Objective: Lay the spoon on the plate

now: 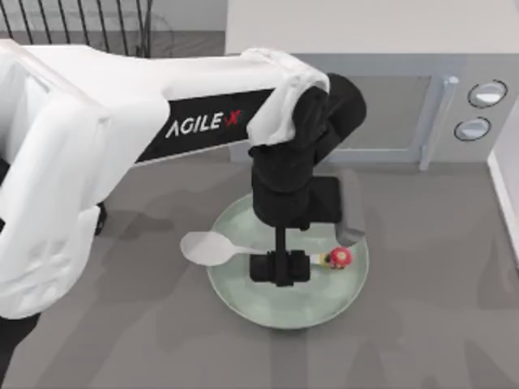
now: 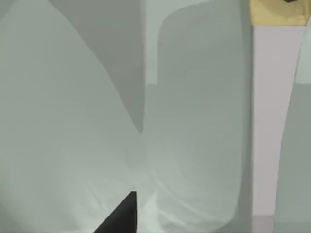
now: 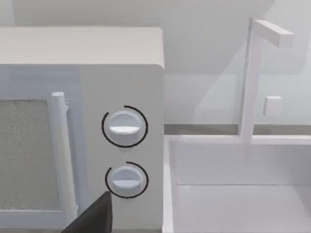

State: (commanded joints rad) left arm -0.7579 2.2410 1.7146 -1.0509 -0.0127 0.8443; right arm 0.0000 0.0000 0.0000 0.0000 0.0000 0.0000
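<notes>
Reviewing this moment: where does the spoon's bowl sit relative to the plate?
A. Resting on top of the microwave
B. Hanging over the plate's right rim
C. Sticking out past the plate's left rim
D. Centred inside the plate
C. In the top view the spoon has its white bowl out past the plate's left rim, while its handle and red knob lie over the plate under the left gripper.

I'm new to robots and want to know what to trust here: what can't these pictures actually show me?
- Top view: the left gripper covers the middle of the spoon, so fingers and contact with the plate are unclear.
- Left wrist view: pale surfaces too close to identify.
- Right wrist view: the microwave is cut off by the edge.
</notes>
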